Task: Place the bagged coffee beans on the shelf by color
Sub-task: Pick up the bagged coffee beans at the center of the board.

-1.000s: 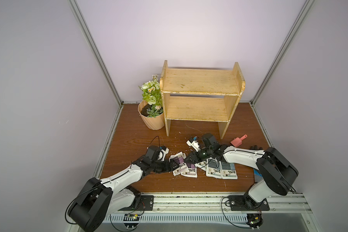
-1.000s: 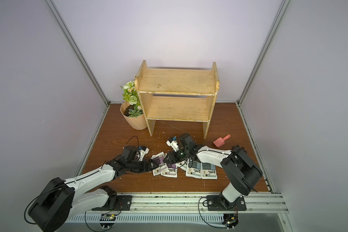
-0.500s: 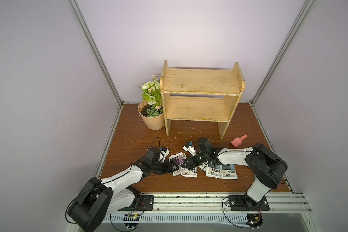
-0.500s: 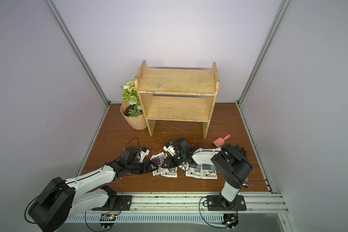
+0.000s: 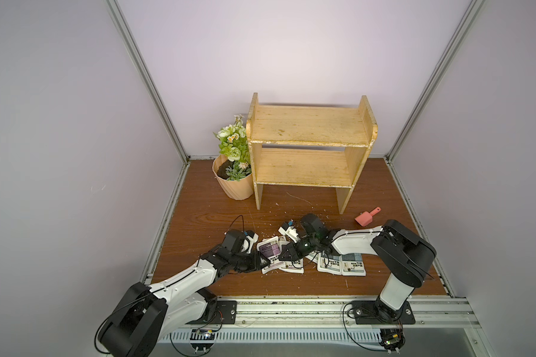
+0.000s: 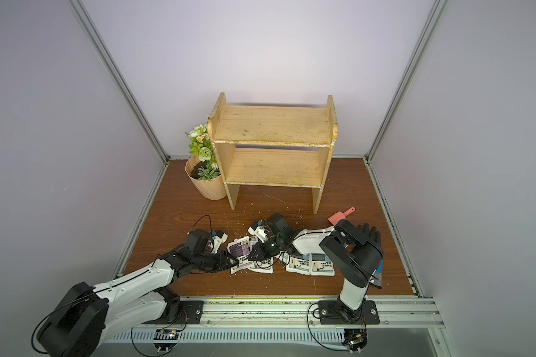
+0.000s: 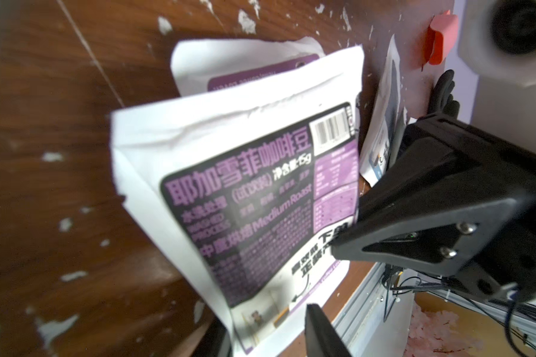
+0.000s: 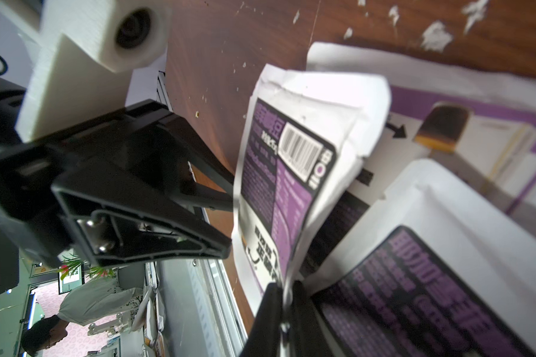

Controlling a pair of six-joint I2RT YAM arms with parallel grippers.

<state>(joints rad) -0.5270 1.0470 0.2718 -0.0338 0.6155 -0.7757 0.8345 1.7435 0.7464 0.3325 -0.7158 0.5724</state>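
- The right gripper's [image 8: 287, 292] fingers [image 8: 266, 315] are pressed together on one edge of a purple pouch [image 8: 291, 173], with only the thin white border between them.
- The left gripper's [image 5: 264, 260] fingers [image 7: 321, 327] stand apart with the opposite edge of the same pouch between them. I cannot tell whether they press on it.
- That pouch is tilted up off the wooden tabletop [image 5: 214, 216] between the two grippers, near the middle of the front edge.
- Two more purple pouches [image 8: 415, 293] lie just beside and partly under it.
- The grey-blue pouches [image 5: 342, 264] lie flat side by side under the right arm, also near the front edge.
- The shelf [image 5: 307, 129] stands at the back edge against the wall, well apart from all the pouches.
- A flowerpot [image 5: 234, 185] touches the shelf's left side panel.
- A pink scoop [image 5: 365, 218] lies near the right edge, and a black glove [image 6: 369, 235] shows behind the right arm in a top view.
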